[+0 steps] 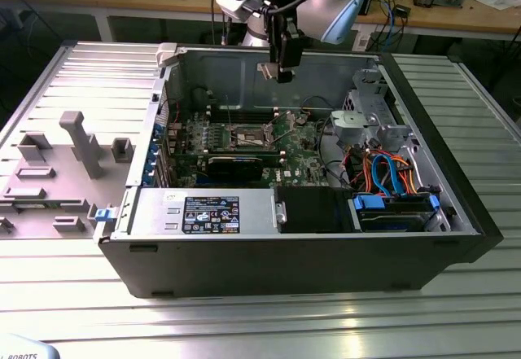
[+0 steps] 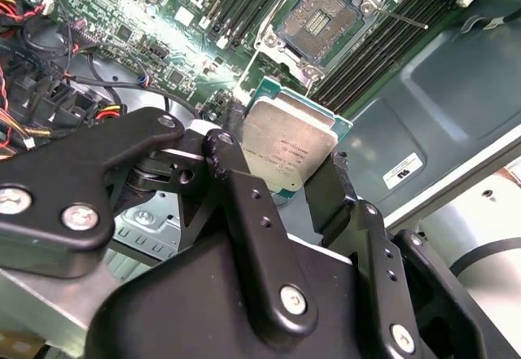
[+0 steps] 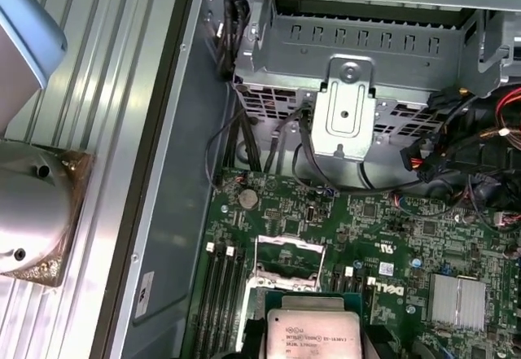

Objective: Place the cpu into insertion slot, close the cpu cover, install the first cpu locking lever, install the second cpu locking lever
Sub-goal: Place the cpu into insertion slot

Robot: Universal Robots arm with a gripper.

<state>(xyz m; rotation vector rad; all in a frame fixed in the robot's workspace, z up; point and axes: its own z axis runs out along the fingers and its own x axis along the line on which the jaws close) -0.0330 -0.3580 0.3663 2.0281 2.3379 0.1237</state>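
Silver cpu (image 2: 286, 141) in hand (image 2: 278, 155), slot (image 2: 317, 21) open

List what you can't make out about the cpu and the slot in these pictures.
- cpu, lower edge: in the second wrist view it sits behind the fingers gripping it.
- cpu, far part: in the first wrist view it is cut off by the picture's edge.
- cpu underside: turned away in both wrist views, which show the metal top.
- slot: in the exterior view it is too small to show its contacts.
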